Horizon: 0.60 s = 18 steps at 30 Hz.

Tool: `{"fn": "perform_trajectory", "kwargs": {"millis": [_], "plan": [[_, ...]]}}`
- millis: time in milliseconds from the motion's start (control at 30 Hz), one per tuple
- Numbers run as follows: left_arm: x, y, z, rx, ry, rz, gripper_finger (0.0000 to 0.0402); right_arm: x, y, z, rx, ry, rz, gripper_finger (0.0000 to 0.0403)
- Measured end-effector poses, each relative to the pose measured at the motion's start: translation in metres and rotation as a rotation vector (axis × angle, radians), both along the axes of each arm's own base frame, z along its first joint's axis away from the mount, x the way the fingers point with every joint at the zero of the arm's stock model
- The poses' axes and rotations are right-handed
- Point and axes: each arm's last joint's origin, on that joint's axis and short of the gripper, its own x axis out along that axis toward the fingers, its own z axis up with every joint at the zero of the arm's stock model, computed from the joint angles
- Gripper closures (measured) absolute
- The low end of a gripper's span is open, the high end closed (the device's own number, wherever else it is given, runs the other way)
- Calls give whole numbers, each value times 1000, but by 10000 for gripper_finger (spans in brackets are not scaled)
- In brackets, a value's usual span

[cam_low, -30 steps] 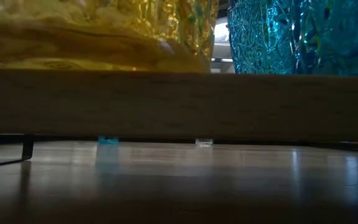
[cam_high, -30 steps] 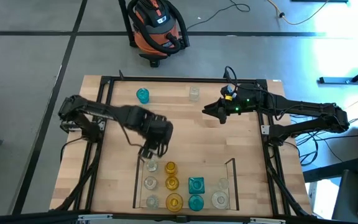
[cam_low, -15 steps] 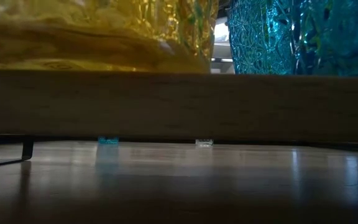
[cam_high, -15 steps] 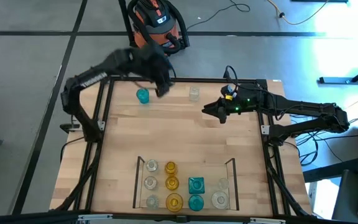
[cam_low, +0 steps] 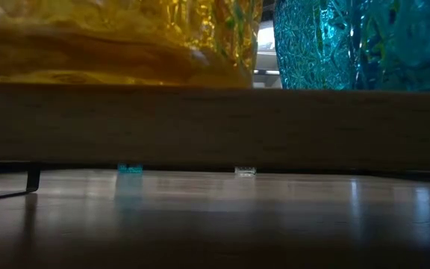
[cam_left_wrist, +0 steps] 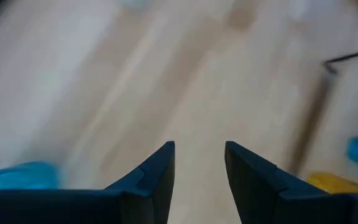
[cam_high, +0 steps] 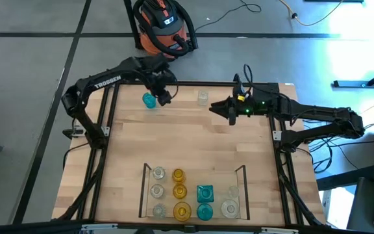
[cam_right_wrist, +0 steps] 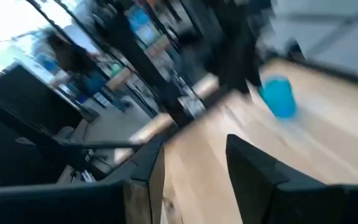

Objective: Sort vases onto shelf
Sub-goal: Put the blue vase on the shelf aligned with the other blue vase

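The left gripper (cam_high: 163, 97), fingers spread, hovers beside the small teal-blue glass vase (cam_high: 149, 100); a careless descent could topple it.

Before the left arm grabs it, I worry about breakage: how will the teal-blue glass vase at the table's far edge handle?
The small teal-blue translucent glass vase is probably rigid, brittle and slippery to pinch. It looks short and upright, so likely stable, though a nudge from the open left tool beside it might slide it.

Left gripper (cam_high: 163, 97) has open tabletop ahead toward the shelf (cam_high: 241, 174); only the teal vase (cam_high: 149, 100) sits just beside it.
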Motion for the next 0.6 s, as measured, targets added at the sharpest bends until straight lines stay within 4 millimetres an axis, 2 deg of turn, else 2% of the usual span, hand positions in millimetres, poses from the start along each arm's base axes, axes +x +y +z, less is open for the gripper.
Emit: {"fn": "perform_trajectory", "kwargs": {"millis": [67, 133, 233, 433, 600], "plan": [[1, -5, -3, -27, -55, -4, 269, 8, -1, 5, -56, -82, 22, 268], [-2, -11, 2, 4, -120, 7, 269, 18, -1, 8, -104, -168, 87, 268], [-18, -20, 16, 102, -157, 64, 269, 41, -5, 10, -148, -161, 117, 268], [-76, -51, 44, 234, -225, 226, 269, 101, -19, -7, -219, 118, 191, 268], [-120, -82, 42, 245, -325, 382, 269, 154, -42, -3, -307, 145, 192, 268]]}}
